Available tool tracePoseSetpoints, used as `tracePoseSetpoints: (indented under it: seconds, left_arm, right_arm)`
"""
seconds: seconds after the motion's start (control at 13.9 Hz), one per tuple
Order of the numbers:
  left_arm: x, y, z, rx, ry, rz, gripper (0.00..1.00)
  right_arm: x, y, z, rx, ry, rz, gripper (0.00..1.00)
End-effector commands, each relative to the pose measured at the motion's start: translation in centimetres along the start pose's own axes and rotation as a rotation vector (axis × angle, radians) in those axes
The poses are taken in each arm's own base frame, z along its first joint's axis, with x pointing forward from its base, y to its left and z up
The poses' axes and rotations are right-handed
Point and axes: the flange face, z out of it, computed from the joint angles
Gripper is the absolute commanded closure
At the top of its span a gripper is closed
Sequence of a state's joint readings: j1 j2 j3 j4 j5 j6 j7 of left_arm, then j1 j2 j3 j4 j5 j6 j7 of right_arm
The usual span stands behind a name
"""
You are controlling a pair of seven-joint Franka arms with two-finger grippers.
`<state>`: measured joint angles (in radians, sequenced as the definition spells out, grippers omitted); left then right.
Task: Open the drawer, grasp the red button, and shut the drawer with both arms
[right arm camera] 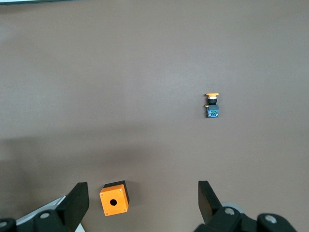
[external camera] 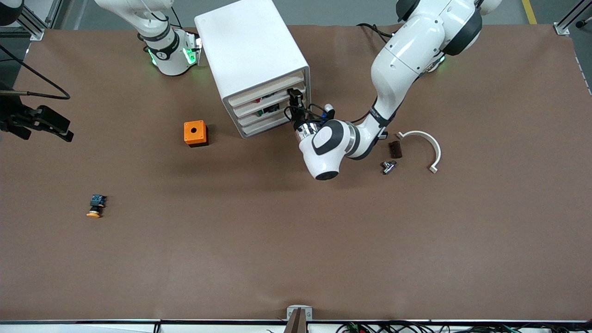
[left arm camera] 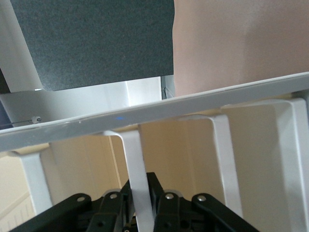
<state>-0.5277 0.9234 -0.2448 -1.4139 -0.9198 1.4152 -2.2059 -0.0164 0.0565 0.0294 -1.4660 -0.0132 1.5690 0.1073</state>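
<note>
Left pincer clamped on drawer rib; right pincer agape, waiting.

Mostly plastic, laid out on a dull brown table covering.

The table wears a matt brown sheet, cloth or paper by the look of it, with faint creases. The cabinet is smooth white plastic with a soft sheen, and its drawer rim looks the same, slightly glossy. The arms have glossy white shells and black rings. The orange box looks like matt plastic. A small fitting shines like bare metal beside a smooth white curved bracket.
</note>
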Motion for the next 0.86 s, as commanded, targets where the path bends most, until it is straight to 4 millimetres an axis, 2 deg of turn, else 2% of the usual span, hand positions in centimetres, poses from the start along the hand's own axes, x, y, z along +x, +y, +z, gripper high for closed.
tracePoseSetpoints:
  seconds: [0.0, 0.07, 0.29, 0.58, 0.79]
  left_arm:
    - [0.8, 0.1, -3.6, 0.008, -0.091, 0.02, 0.86]
    - [1.3, 0.3, -4.9, -0.002, -0.12, 0.017, 0.83]
    - [2.8, 0.8, -9.0, -0.046, -0.21, 0.006, 0.82]
    - [4.5, 1.1, -13.0, -0.095, -0.292, 0.001, 0.82]
    - [4.9, 1.2, -13.6, -0.1, -0.304, 0.0, 0.8]
  right_arm:
    - [-0.6, -2.2, 0.1, -0.004, -0.016, 0.121, 0.0]
    - [-0.8, -3.6, 0.1, -0.004, -0.016, 0.158, 0.0]
    - [-1.3, -6.7, 0.2, 0.005, -0.022, 0.25, 0.0]
    - [-2.5, -12.2, 0.7, 0.024, -0.044, 0.413, 0.0]
    - [-4.3, -17.1, 1.4, 0.039, -0.075, 0.554, 0.0]
